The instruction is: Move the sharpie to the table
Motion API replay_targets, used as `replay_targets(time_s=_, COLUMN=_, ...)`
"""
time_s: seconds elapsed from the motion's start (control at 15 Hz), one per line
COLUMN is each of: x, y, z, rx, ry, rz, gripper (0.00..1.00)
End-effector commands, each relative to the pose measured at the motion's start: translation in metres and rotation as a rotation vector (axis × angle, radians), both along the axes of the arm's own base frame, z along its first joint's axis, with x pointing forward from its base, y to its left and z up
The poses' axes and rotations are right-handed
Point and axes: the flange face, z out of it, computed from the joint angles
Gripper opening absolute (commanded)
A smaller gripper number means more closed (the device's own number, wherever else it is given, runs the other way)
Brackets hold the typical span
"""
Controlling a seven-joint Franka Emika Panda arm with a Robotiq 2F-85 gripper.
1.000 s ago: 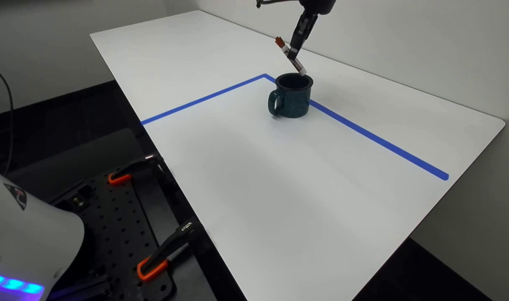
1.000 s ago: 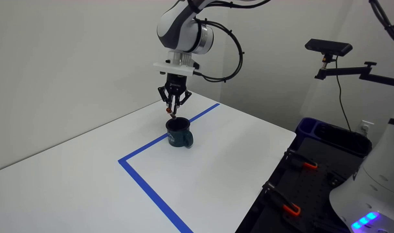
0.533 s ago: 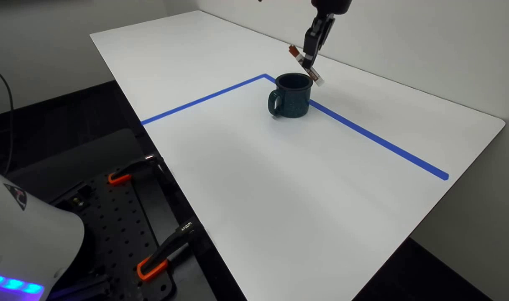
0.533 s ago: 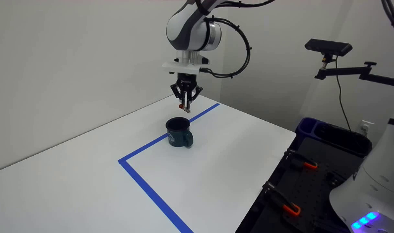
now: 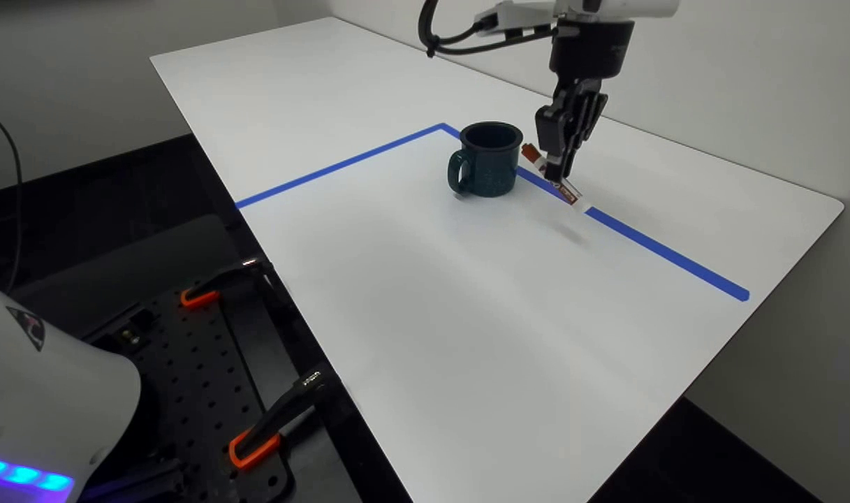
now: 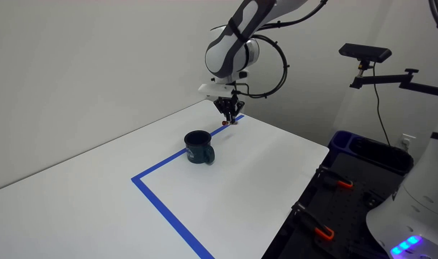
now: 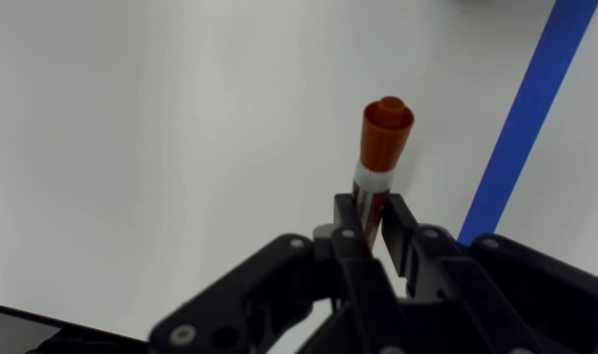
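Note:
My gripper (image 5: 559, 172) is shut on the sharpie (image 5: 568, 193), a thin marker with a reddish-brown end and a white, brown-labelled body. The sharpie is tilted and held a little above the white table (image 5: 425, 300), with a shadow below it. In the other exterior picture, the gripper (image 6: 231, 120) and the sharpie's brown end (image 6: 225, 123) are near the blue tape. In the wrist view, both fingertips (image 7: 368, 204) press the sharpie (image 7: 383, 140) around its label; its brown end points away from the gripper. Its far end is hidden there.
A dark blue-green mug (image 5: 492, 168) stands upright on the table beside the gripper; it also shows in an exterior view (image 6: 196, 153). Blue tape (image 5: 648, 241) forms an angle across the tabletop. A wall stands along the table's back edge. Orange-tipped clamps (image 5: 255, 449) sit at the front edge.
My gripper has carried the sharpie from over the mug, past its rim, away to the side and down toward the table. The mug has not moved.

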Motion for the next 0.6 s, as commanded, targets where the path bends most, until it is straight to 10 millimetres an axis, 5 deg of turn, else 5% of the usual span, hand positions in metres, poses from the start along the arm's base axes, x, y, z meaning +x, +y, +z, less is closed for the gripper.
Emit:
replay_targets(time_s=0.0, x=-0.001, y=0.016, z=-0.037, rx=-0.049, ry=0.033, rz=-0.039, gripper=0.05)
replay_targets(time_s=0.53, x=0.01, y=0.04, z=-0.083, rx=-0.066, ry=0.073, rz=-0.073, gripper=0.05)
